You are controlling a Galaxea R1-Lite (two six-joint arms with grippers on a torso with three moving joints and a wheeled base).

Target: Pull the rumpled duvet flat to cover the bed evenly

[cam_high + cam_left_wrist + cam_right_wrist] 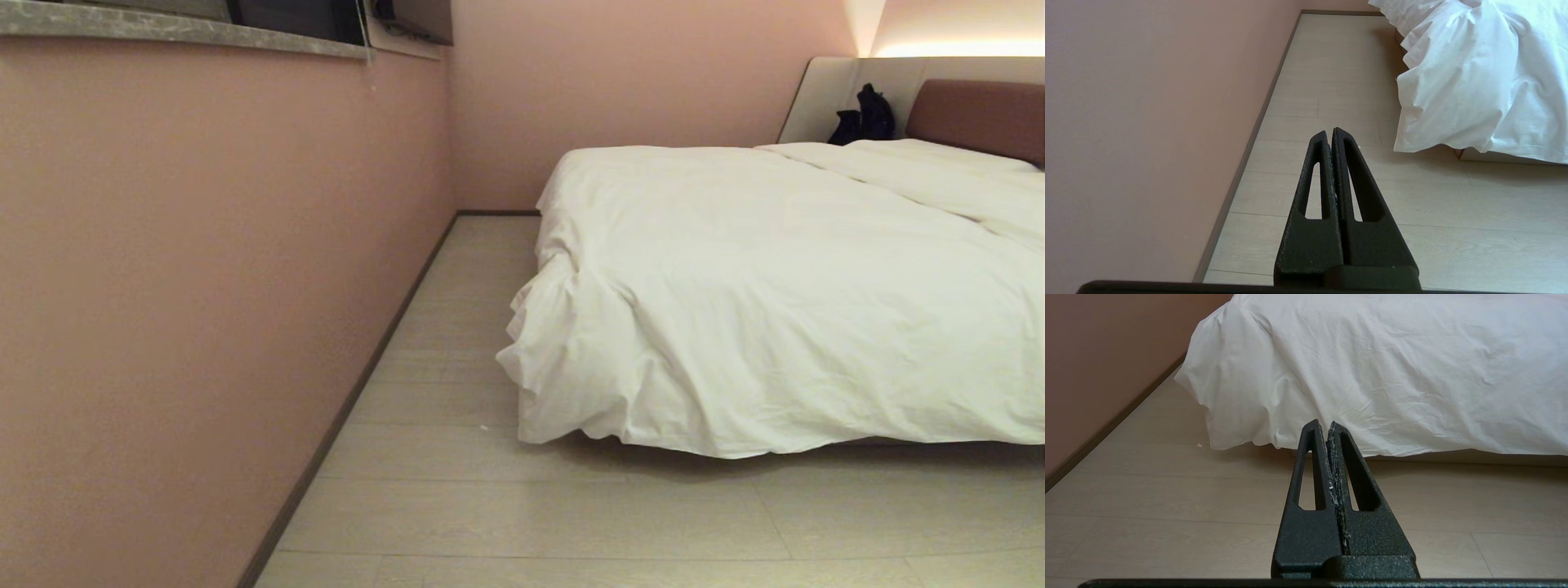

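Both pincers are clenched on nothing: the left gripper (1329,131) has its two black fingers pressed together above bare floor (571,506), well apart from any cloth, and the right gripper (1323,424) is likewise pinched flat, pointing at the foot of the bed (976,114) but short of the fabric. Neither arm shows in the head view. The duvet (784,294), white and softly wrinkled, lies over the mattress and spills down the foot end, its hem hanging near the floor; at the corner nearest the wall (204,286) it bunches into thick folds that bulge outward over the floor. In the left wrist view that same corner (1457,81) hangs in a puffy lump, with a sliver of the platform base showing under the hem. At the far end the reddish-brown headboard sits in pale panels, with a dark bag (865,118) propped against the panel beside it and a folded band of white bedding across the head of the mattress. A pink wall runs along the robot's left, edged with a dark skirting board (359,392), leaving a clear lane of pale planks between wall and bed. Open floor also stretches in front of the foot end.
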